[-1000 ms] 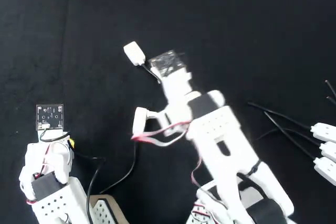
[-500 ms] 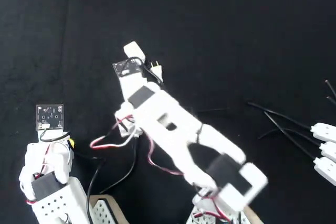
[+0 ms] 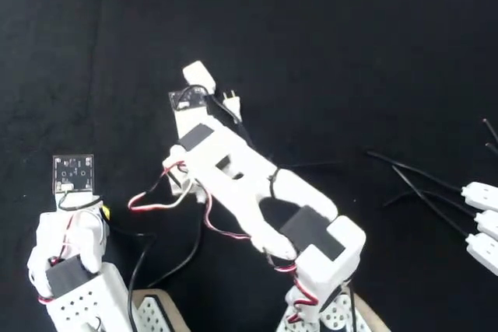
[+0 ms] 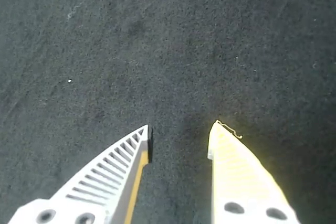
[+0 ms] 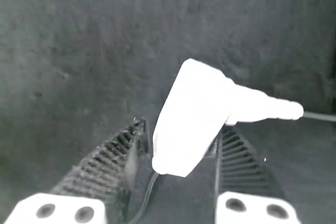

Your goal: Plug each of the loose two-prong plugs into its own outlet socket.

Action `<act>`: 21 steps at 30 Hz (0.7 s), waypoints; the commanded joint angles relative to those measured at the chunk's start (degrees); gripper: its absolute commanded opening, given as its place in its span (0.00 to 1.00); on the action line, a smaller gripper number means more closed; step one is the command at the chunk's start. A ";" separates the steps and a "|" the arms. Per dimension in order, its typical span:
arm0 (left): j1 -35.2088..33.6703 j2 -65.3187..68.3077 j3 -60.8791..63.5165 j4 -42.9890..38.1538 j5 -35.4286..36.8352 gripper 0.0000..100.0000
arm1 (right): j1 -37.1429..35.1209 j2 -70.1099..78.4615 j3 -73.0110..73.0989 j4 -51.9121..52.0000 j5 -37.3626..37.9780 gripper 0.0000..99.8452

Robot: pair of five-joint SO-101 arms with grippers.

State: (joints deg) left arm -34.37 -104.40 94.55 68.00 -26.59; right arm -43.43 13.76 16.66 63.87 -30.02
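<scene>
The right pincer (image 5: 178, 129) stands spread, one finger on each side of a white plastic connector block (image 5: 191, 111) lying on the black cloth surface (image 3: 350, 52). A small plug is already joined to its side. The left pincer (image 4: 181, 135) is released.

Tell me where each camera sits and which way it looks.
High view: fixed above the table, looking down; the left arm and right arm both show.
Left wrist view: on the left arm's wrist, looking at the table past the open left gripper.
Right wrist view: on the right arm's wrist, looking past the right gripper at a white block.
Shared: the high view also shows that white block, mostly hidden under the right wrist.
</scene>
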 commanded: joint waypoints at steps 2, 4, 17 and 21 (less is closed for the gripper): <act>-0.04 -0.18 -0.57 -1.14 0.35 0.19 | 0.79 0.22 -2.51 -4.40 -0.88 0.19; -0.04 -0.18 -0.57 -1.23 0.35 0.19 | 0.79 1.63 -2.51 -5.89 -0.88 0.19; 0.04 -0.18 -0.57 -1.41 0.35 0.19 | 3.52 1.19 -0.48 -4.04 3.78 0.02; 0.04 -0.18 -0.57 -1.49 0.35 0.19 | 4.13 -4.18 1.63 0.97 9.49 0.01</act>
State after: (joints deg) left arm -34.37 -104.40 94.55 68.00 -26.59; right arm -40.26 15.25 17.89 61.41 -24.22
